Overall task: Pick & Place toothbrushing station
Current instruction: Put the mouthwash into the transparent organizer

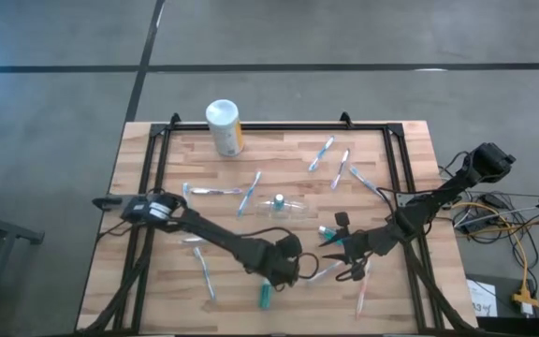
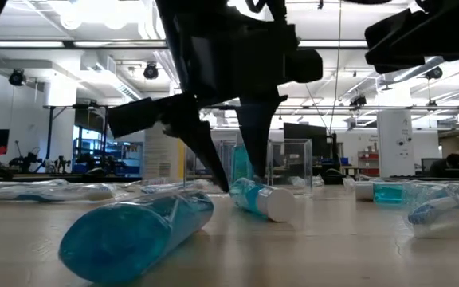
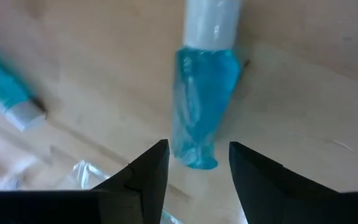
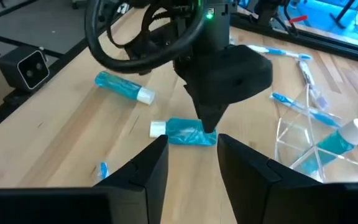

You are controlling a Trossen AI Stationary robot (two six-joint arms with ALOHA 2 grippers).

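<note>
A small teal tube (image 3: 201,106) with a white cap lies flat on the wooden table. My left gripper (image 3: 196,154) is open and points down over it, with one finger on either side of the tube's flat crimped end, apart from it. The same tube shows in the right wrist view (image 4: 185,132) and the low view (image 2: 263,199). My right gripper (image 4: 191,158) is open and empty just right of it, higher over the table (image 1: 340,251). A clear holder stands upright with a teal tube inside. A second teal tube (image 1: 263,296) lies near the front edge.
Thin white and light-blue toothbrushes lie scattered on the table: two at the far right (image 1: 321,153) (image 1: 342,169), one mid-table (image 1: 249,192), one front left (image 1: 204,273), one front right (image 1: 363,285). A white canister (image 1: 224,126) with a yellow label stands at the far edge.
</note>
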